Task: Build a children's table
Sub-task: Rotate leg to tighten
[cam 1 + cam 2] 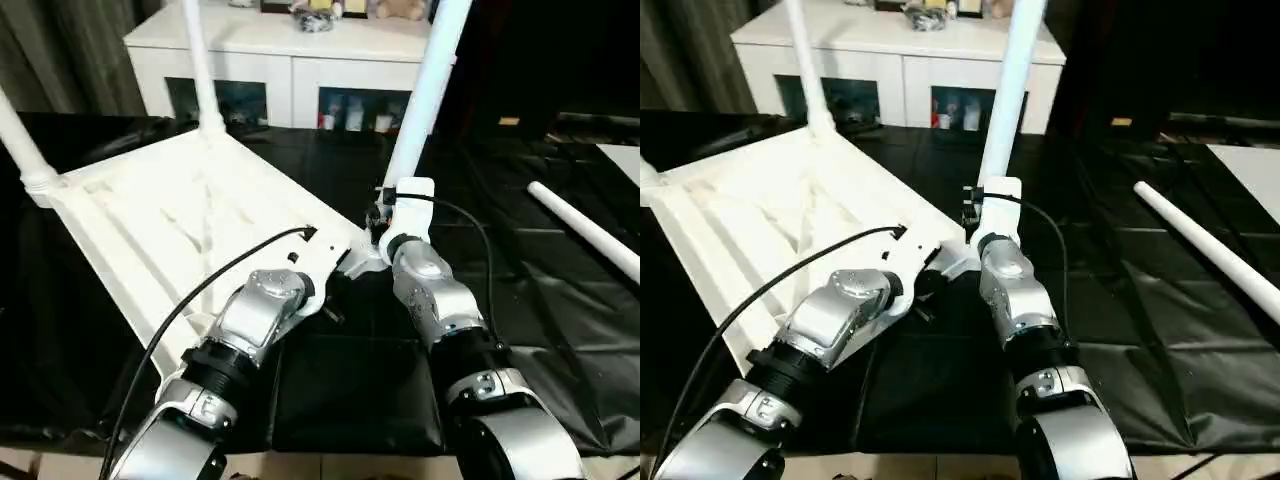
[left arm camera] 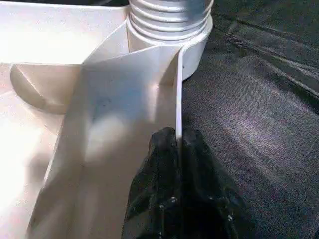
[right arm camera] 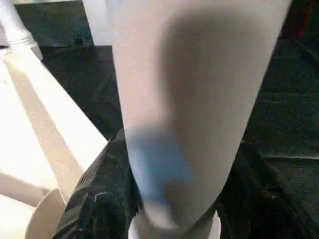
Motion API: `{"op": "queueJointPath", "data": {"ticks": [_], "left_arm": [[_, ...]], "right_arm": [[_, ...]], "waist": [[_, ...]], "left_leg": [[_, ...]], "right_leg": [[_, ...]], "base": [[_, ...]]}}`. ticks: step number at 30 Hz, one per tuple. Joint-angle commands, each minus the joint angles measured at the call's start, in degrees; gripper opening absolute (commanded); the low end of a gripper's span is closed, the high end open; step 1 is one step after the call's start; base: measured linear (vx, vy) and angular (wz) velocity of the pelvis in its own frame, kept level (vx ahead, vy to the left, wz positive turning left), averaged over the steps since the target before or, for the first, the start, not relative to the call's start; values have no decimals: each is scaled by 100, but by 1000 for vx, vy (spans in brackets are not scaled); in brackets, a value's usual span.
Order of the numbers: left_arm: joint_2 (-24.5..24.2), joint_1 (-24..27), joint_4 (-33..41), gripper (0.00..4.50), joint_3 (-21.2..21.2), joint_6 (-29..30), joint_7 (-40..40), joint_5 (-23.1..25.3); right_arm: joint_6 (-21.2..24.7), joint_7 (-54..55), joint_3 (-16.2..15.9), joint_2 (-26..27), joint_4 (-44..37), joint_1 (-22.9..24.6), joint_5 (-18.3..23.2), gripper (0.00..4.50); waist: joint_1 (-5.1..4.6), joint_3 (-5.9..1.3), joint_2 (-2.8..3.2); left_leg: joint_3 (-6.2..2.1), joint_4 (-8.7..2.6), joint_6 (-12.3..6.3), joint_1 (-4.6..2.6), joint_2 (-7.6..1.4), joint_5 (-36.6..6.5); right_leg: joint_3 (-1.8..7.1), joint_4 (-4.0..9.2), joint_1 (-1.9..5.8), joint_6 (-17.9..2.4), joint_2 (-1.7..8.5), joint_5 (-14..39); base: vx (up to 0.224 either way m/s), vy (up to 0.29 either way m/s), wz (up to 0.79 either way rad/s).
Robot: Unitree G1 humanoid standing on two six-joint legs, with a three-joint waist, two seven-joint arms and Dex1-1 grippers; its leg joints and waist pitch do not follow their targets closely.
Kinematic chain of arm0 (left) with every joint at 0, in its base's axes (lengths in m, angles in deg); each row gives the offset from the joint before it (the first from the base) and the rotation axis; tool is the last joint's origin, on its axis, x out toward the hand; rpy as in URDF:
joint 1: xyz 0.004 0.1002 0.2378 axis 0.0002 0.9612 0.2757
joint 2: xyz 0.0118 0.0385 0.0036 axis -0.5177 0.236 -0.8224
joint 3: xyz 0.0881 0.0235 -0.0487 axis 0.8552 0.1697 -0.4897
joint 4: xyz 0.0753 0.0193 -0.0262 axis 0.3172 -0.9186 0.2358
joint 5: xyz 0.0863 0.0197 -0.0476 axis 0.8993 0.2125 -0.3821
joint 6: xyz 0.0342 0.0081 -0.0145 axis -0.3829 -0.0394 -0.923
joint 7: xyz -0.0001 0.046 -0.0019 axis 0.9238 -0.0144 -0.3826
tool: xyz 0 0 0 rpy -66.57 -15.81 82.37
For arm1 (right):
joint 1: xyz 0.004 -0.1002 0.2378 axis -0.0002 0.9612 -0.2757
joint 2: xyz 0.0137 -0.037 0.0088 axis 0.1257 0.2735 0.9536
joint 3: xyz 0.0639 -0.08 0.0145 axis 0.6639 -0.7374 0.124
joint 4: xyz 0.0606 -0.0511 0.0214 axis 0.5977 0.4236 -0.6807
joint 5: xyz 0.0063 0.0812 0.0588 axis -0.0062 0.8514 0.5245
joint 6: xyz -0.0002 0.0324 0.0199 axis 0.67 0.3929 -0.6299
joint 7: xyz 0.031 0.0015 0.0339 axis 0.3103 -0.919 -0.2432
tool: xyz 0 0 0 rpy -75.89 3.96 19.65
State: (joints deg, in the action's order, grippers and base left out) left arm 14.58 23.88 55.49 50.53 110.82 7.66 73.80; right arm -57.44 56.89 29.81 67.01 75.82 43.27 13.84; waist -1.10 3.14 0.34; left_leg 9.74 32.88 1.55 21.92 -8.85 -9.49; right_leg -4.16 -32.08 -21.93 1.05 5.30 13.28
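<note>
Silver forearms are reaching out below us, and we are working at the near corner of the upturned tabletop point(image 1: 150, 225). Our left hand point(image 2: 178, 144) is pinching the thin side rim shut between its fingers, probably to stop the top sliding on the black-covered surface point(image 1: 560, 330). Our right hand point(image 3: 169, 209) is wrapping half-open around the base of the leg point(image 1: 425, 90), holding it upright in its corner socket point(image 2: 192, 55). Two more legs are already standing at the far corners; the last leg point(image 1: 590, 232) is lying well apart to the right, waiting its turn.
</note>
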Motion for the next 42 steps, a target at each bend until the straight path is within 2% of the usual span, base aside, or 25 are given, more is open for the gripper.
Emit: {"op": "queueJointPath", "data": {"ticks": [1, 2, 4, 6, 8, 9, 10, 11, 12, 14, 15, 19, 21, 22, 24, 26, 28, 30, 31, 34, 35, 36, 38, 41, 42], "left_arm": [[-36, -320, 116, 0, -97, -380, 206, -65], [-47, -320, 116, 0, -93, -390, 221, -65], [-194, -297, 132, 0, -67, -545, 421, -94], [-254, -286, 141, 0, -49, -611, 502, -97], [-483, -240, 186, 0, 34, -832, 769, -63], [-579, -212, 222, 0, 49, -870, 863, -59], [-616, -202, 236, 0, 64, -911, 909, -53], [-687, -172, 280, 0, 76, -918, 997, -62], [-768, -143, 324, 0, 91, -951, 1091, -63], [-961, -62, 444, 0, 150, -1075, 1413, -98], [-1086, -2, 526, 0, 200, -1210, 1655, -123], [-1411, 174, 778, 0, 410, -1509, 2413, -236], [-1631, 300, 1007, 0, 556, -1462, 2935, -363], [-1778, 370, 1125, 0, 659, -1561, 3268, -415], [-1949, 434, 1233, 0, 770, -1606, 3574, -436], [-2052, 464, 1279, 0, 831, -1723, 3732, -416], [-2151, 517, 1391, 0, 843, -1728, 3934, -499], [-2212, 553, 1490, 0, 839, -1681, 4035, -556], [-2222, 558, 1505, 0, 839, -1679, 4053, -562], [-2285, 597, 1606, 0, 827, -1669, 4182, -594], [-2290, 599, 1614, 0, 827, -1664, 4193, -600], [-2312, 607, 1648, 0, 830, -1641, 4244, -627], [-2319, 603, 1638, 0, 822, -1662, 4243, -615], [-2309, 594, 1618, 0, 815, -1667, 4223, -589], [-2302, 596, 1613, 0, 808, -1665, 4213, -587]], "right_arm": [[127, -224, 133, -16, 323, 198, 275, 241], [117, -236, 130, -26, 306, 197, 276, 241], [3, -696, -17, -172, -4, 245, 222, 271], [-11, -864, -65, -229, -142, 286, 189, 281], [52, -1550, -260, -484, -763, 521, 213, 312], [139, -1811, -327, -616, -1081, 659, 266, 312], [179, -1899, -351, -664, -1189, 707, 289, 320], [277, -2094, -420, -790, -1444, 827, 328, 324], [353, -2331, -500, -958, -1726, 967, 378, 324], [534, -2955, -698, -1417, -2367, 1321, 521, 349], [631, -3367, -802, -1749, -2747, 1550, 608, 349], [698, -4301, -969, -2485, -3301, 1975, 708, 389], [923, -4709, -908, -2724, -3558, 2168, 894, 394], [990, -4916, -914, -2865, -3678, 2270, 939, 398], [997, -5070, -946, -3022, -3753, 2367, 888, 427], [1110, -5176, -1001, -3171, -3883, 2453, 977, 432], [1131, -5381, -1085, -3303, -3999, 2554, 1015, 432], [1105, -5420, -1099, -3295, -3999, 2578, 1003, 432], [1104, -5426, -1099, -3292, -4001, 2581, 1002, 432], [1121, -5608, -1148, -3304, -4052, 2597, 984, 432], [1122, -5615, -1151, -3303, -4052, 2597, 980, 432], [1125, -5635, -1160, -3295, -4050, 2599, 961, 432], [1109, -5670, -1223, -3328, -4047, 2600, 939, 415], [1106, -5729, -1270, -3349, -4039, 2607, 917, 415], [1096, -5751, -1300, -3366, -4032, 2611, 887, 396]], "waist": [[-10, -256, 57], [-4, -252, 36], [39, -269, 26], [67, -282, 15], [171, -324, -2], [233, -333, -5], [250, -334, -17], [263, -324, -36], [317, -328, -19], [355, -330, -14], [444, -347, -10], [507, -370, -22], [520, -387, -22], [532, -391, -3], [586, -436, 3], [620, -438, 16], [666, -422, 16], [683, -406, 22], [683, -406, 22], [677, -351, 17], [677, -351, 17], [669, -352, 10], [660, -346, 2], [653, -348, -7], [646, -344, -15]], "left_leg": [[-281, -583, 531, -261, -370, -4304], [-273, -571, 499, -250, -370, -4222], [-243, -535, 436, -238, -362, -3949], [-219, -531, 328, -168, -373, -3493], [-163, -513, 120, -85, -392, -2685], [-106, -499, 19, -118, -411, -2396], [-91, -484, -36, -127, -406, -2314], [-65, -476, -98, -114, -402, -2237], [-68, -468, -98, -110, -415, -2189], [-64, -478, -89, -96, -433, -2095], [-30, -456, -87, -156, -467, -1994], [18, -412, -172, -99, -446, -1626], [23, -386, -275, -74, -465, -1335], [29, -358, -327, -81, -464, -1205], [50, -293, -466, -90, -462, -713], [59, -275, -542, -113, -457, -564], [66, -269, -558, -120, -466, -626], [57, -294, -412, -135, -479, -892], [57, -294, -412, -135, -479, -892], [41, -356, -38, -164, -479, -1675], [41, -356, -38, -164, -479, -1675], [26, -368, 81, -171, -478, -1852], [20, -371, 122, -169, -474, -1923], [16, -368, 125, -157, -472, -1906], [14, -363, 120, -148, -468, -1909]], "right_leg": [[146, 481, -4, -613, 351, 2364], [166, 490, -12, -636, 362, 2351], [194, 508, -13, -710, 402, 2302], [238, 460, 32, -830, 420, 2045], [284, 396, 91, -905, 424, 1541], [302, 386, 54, -964, 405, 1328], [303, 387, 41, -991, 394, 1308], [305, 395, 38, -1026, 387, 1500], [300, 408, 44, -947, 402, 1801], [301, 416, 49, -876, 393, 1846], [313, 400, 24, -863, 377, 1593], [313, 338, 54, -1053, 364, 1214], [320, 259, 87, -1192, 370, 811], [321, 212, 69, -1306, 349, 564], [307, 87, 99, -1518, 325, -204], [302, 61, 87, -1602, 308, -428], [304, 46, 95, -1656, 309, -404], [299, 73, 88, -1595, 325, 9], [299, 73, 88, -1595, 325, 9], [318, 178, 58, -1371, 346, 964], [318, 178, 58, -1371, 346, 964], [326, 203, 57, -1263, 361, 1235], [330, 222, 49, -1189, 366, 1382], [332, 230, 47, -1141, 369, 1448], [332, 232, 41, -1124, 366, 1504]], "base": [[0, 0, 0], [0, 0, 0], [0, 0, 0], [0, 0, 0], [0, 0, 0], [0, 0, 0], [0, 0, 0], [0, 0, 0], [0, 0, 0], [0, 0, 0], [0, 0, 0], [42, -23, 2], [68, -27, 3], [75, -24, 3], [70, -9, 1], [57, -1, 2], [0, 0, 0], [0, 0, 0], [0, 0, 0], [0, 0, 0], [0, 0, 0], [0, 0, 0], [0, 0, 0], [0, 0, 0], [0, 0, 0]]}}
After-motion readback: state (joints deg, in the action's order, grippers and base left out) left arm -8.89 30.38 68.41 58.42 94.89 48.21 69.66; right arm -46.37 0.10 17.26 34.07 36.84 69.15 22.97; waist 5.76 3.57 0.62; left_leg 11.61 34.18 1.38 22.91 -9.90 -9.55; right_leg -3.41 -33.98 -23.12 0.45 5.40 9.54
